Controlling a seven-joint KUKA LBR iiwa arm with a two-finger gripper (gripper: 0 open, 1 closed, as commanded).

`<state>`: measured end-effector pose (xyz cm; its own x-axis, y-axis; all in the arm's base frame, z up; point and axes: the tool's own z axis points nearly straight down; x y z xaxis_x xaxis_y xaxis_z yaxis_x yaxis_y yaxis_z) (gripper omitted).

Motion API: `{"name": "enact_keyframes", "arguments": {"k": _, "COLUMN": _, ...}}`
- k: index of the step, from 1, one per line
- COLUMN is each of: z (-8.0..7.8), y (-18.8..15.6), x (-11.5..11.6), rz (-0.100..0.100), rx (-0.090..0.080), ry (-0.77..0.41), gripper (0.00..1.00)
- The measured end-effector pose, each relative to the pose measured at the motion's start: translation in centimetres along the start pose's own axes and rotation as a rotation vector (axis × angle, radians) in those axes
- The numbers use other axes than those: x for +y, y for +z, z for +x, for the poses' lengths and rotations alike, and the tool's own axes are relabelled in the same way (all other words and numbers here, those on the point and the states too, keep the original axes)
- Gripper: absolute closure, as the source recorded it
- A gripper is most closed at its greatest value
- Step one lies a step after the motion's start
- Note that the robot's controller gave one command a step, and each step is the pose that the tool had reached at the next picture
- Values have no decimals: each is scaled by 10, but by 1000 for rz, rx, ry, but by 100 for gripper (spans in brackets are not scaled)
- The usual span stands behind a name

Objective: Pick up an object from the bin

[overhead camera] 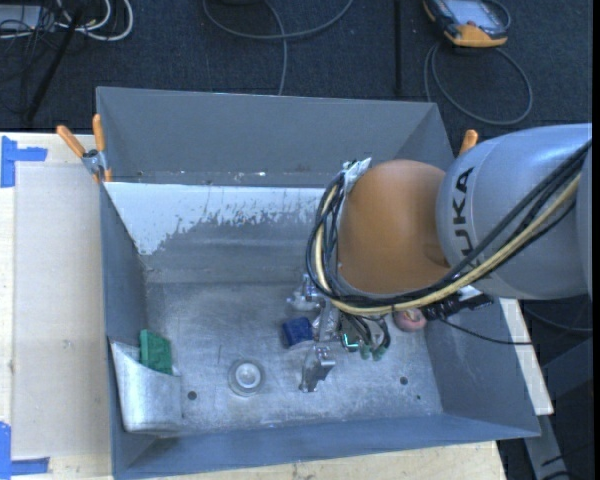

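My gripper (pixel 311 334) hangs below the orange wrist cover, over the middle of the bin floor. One metal finger (pixel 313 369) points toward the bin's front and the other (pixel 304 295) sits toward the back, so the gripper is open. A small blue block (pixel 296 332) lies on the floor at the left edge of the gap between the fingers; whether they touch it I cannot tell. A small green-and-dark thing (pixel 373 347) lies just right of the gripper, partly under the cables.
A round metal drain is set in the floor to the front left of the gripper. A green scrap (pixel 156 351) rests against the left wall beside a pale sheet (pixel 145 396). A pink thing (pixel 410 318) peeks out under the arm at the right.
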<state>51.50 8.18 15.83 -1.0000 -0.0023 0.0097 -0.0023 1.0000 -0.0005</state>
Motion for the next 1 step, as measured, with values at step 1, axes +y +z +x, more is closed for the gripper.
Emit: {"name": "enact_keyframes", "arguments": {"k": 1, "z": -39, "y": 88, "x": -34, "rz": -4, "rx": -11, "ry": 93, "gripper": 0}}
